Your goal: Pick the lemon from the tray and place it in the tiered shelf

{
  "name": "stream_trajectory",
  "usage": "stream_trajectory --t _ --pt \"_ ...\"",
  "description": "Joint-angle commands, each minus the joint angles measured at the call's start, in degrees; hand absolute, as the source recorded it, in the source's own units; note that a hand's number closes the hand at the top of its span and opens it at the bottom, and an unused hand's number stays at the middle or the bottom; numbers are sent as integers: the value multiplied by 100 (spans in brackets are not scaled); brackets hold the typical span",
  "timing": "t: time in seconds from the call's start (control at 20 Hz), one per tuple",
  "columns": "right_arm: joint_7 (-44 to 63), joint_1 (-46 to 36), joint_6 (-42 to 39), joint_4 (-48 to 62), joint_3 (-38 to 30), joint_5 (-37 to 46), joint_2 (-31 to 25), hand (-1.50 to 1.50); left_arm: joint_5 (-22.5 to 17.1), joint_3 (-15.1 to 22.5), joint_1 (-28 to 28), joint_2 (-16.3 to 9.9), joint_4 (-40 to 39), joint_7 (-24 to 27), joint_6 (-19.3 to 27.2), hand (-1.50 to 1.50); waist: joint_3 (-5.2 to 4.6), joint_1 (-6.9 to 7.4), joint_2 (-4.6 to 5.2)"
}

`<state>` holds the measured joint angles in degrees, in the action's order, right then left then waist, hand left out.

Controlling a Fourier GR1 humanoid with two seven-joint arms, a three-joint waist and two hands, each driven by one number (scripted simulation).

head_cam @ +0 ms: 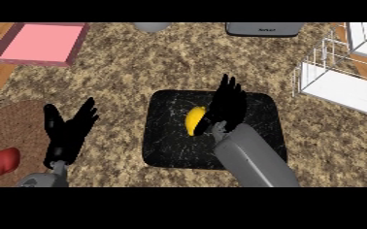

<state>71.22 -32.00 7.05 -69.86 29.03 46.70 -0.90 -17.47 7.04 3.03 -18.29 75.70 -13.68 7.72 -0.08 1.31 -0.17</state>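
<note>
A yellow lemon point(193, 120) lies near the middle of a black speckled tray point(168, 145) on the counter. My right hand point(228, 107) is over the tray, right against the lemon's right side. Its fingers point straight up and away, and its thumb sits by the lemon's lower edge, so the hand is open. It hides part of the lemon. The white wire tiered shelf point(333, 85) stands at the right edge, apart from the tray. At the lower left my left hand point(66, 133) rests open with fingers up.
A pink tray point(43, 43) sits at the back left. A grey round object point(152, 26) and a dark grey appliance point(264, 29) line the back edge. A brown mat point(22, 126) with a red object point(7, 160) lies at the left.
</note>
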Motion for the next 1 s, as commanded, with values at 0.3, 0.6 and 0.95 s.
stream_trajectory --t 0.3,0.6,0.95 --pt "1399 23 761 477 385 209 86 -150 14 -77 16 -82 -7 -40 -167 0 6 -18 15" --pt "1269 -176 1021 656 361 116 86 -150 -144 -311 248 -182 -42 -238 -279 0 7 -15 24" --pt "482 -128 440 1091 749 -982 87 150 87 -117 -43 56 -31 122 -254 0 9 102 48"
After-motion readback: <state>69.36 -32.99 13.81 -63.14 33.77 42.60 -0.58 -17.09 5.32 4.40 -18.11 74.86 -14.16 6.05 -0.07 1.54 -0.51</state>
